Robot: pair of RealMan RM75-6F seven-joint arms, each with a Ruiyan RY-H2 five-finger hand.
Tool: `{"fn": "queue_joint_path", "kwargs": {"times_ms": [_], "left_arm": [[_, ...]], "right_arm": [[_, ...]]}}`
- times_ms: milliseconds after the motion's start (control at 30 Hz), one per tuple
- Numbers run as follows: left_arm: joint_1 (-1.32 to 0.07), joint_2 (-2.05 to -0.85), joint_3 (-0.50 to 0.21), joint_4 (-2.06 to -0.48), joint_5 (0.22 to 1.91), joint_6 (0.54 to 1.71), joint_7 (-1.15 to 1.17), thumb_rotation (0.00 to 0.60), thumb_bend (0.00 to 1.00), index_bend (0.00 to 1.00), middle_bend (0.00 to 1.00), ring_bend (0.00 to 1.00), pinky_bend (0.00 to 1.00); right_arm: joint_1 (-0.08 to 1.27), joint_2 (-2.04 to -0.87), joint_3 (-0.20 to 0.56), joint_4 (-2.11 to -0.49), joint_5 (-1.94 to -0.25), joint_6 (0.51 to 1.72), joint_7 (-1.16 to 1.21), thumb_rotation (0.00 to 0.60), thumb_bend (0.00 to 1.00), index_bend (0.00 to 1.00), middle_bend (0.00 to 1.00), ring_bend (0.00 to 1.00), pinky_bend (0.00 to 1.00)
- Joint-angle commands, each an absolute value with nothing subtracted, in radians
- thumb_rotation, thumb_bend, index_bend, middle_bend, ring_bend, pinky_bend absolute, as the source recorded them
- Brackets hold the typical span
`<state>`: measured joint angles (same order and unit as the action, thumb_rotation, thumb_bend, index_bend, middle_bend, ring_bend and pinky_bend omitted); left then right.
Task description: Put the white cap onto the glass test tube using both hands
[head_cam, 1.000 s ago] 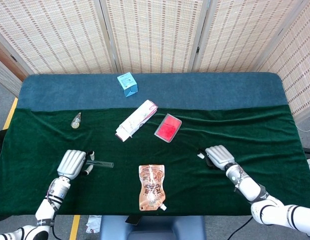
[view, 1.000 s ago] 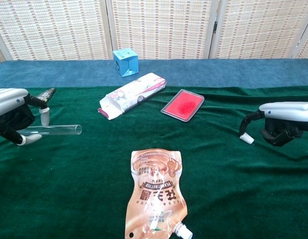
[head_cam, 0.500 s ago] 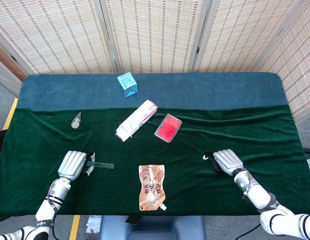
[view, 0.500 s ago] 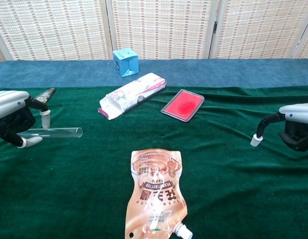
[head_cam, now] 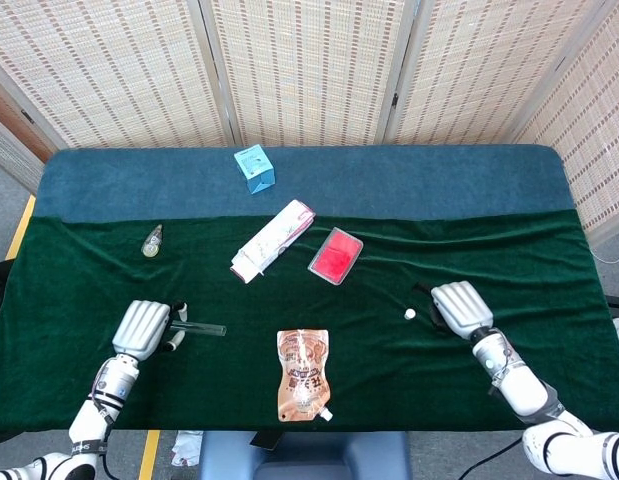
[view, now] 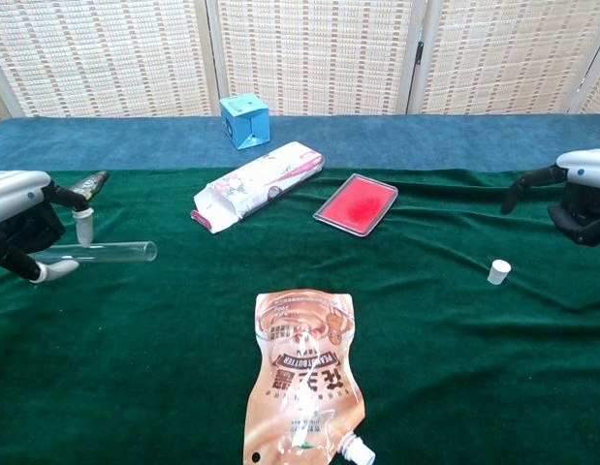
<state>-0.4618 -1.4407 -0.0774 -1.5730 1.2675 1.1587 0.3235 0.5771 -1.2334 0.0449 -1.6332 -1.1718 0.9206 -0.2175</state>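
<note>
Left hand [view: 18, 228] gripping glass test tube [view: 101, 253], right hand [view: 583, 196] empty, fingers apart, beside white cap [view: 498, 272].

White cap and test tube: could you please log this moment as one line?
left hand: holds glass test tube | right hand: open, apart from white cap | cap: on cloth, not on tube

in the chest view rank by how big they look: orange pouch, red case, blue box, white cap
1. orange pouch, though it lies nearest the camera
2. red case
3. blue box, farthest back, so its rank against the case is unsure
4. white cap
</note>
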Motion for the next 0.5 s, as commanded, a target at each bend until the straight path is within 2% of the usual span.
{"fn": "queue_joint_path", "kwargs": {"times_ms": [33,200,367,500], "left_arm": [[-0.462,-1.441,-0.078,-1.575,1.264,1.158,0.329,0.6,0.49,0.68,0.92,0.83,0.84],[-0.461,-1.439,-0.08,-1.578,1.254,1.156,0.338,0.6,0.49,0.68,0.92,0.83,0.84],[-0.461,-1.438,-0.082,-1.583,1.25,1.156,0.343,0.6,0.49,0.68,0.92,0.83,0.84],[-0.461,-1.439,-0.08,-1.585,1.249,1.155,0.349,0.6,0.49,0.68,0.92,0.83,0.84]], "right_arm": [[0.591,-1.26,0.044,-1.608,-1.16,0.91,-0.265,0.6,0.63,0.27,0.96,1.0,1.0],[0.603,-1.285,0.041,-1.584,-1.16,0.909,-0.317,0.6,0.62,0.27,0.96,1.0,1.0],[0.594,-1.295,0.042,-1.59,-1.184,0.932,-0.305,0.6,0.37,0.28,0.98,1.0,1.0],[0.579,-1.302,0.043,-1.585,-1.202,0.957,-0.284,0.6,0.3,0.29,0.99,1.0,1.0]]}}
